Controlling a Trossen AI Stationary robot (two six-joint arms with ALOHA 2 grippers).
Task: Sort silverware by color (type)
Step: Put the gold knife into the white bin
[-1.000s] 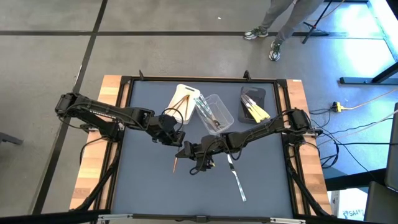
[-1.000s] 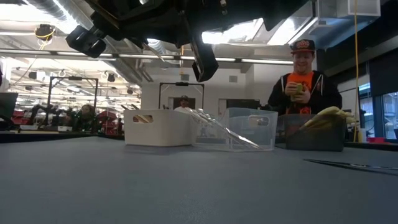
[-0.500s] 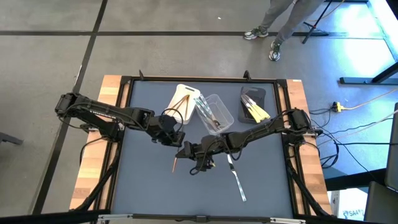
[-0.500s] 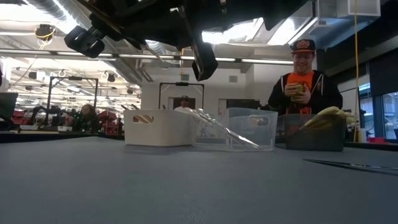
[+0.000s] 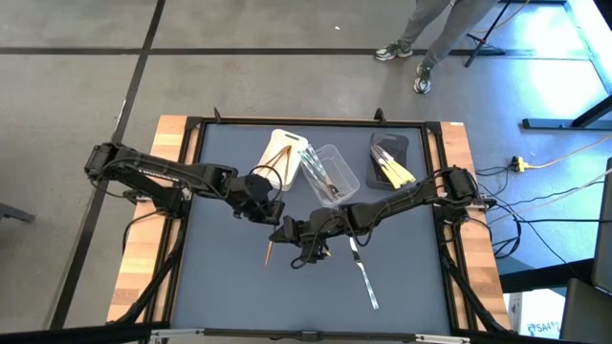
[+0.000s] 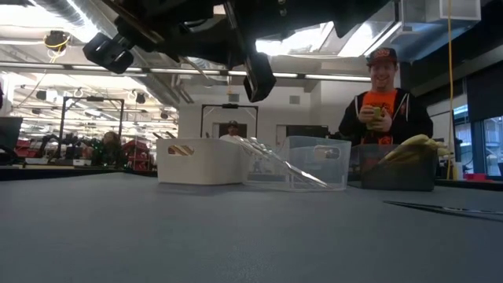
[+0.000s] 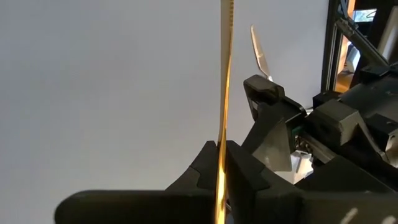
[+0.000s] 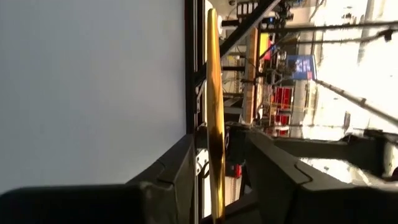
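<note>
Right wrist view: right claw (image 8: 216, 143) has just spread, gaps now on both sides of the tan wooden utensil (image 8: 213, 87) | left claw (image 7: 221, 149) clamped shut on it, above mid tabletop (image 5: 229, 287) | handover looks complete; white tub (image 5: 279, 135) likely next.

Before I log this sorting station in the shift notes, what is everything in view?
white tub: one, white, table's far side, holds wood-like pieces
clear tub: one, clear, beside it, holds clear pieces
dark grey tub: one, dark grey, far right, holds yellow pieces
loose clear cutlery: count unclear, clear, on the table, near side
wood-like utensil: one, tan-orange, held over the table's middle
person: one, orange shirt, behind the table
left gripper: jaws shut on the wood-like utensil
right gripper: jaws open around it
</note>
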